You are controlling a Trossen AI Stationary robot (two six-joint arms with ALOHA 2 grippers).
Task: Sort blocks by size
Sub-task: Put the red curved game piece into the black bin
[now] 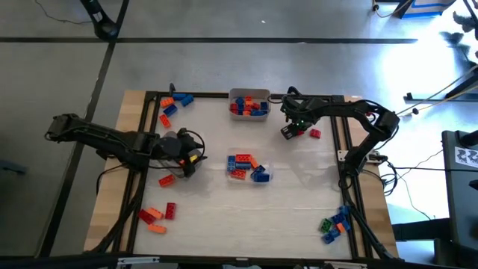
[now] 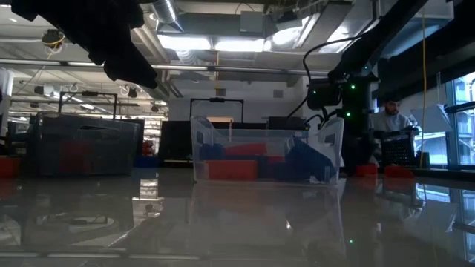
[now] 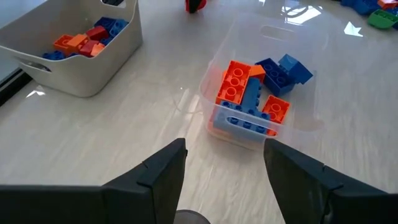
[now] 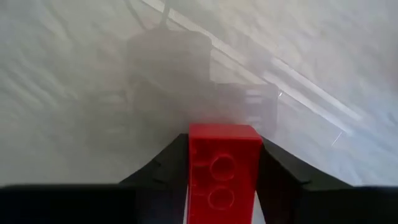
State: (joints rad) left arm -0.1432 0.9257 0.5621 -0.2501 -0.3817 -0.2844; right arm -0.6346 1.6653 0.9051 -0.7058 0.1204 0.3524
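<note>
Blocks (image 1: 246,166) are seen from above sorted into a clear tray (image 1: 266,177) mid-counter and a grey bin (image 1: 233,96) at the far edge, with loose heaps at the corners. Left wrist view: the left claw (image 3: 224,167) stands apart, empty, facing the clear tray, evidently waiting. Right wrist view: the right claw (image 4: 222,168) is clamped on a red block (image 4: 222,171), presumably for carrying to a container.

Overhead and table-level cameras both frame the clear tray (image 1: 249,167).
</note>
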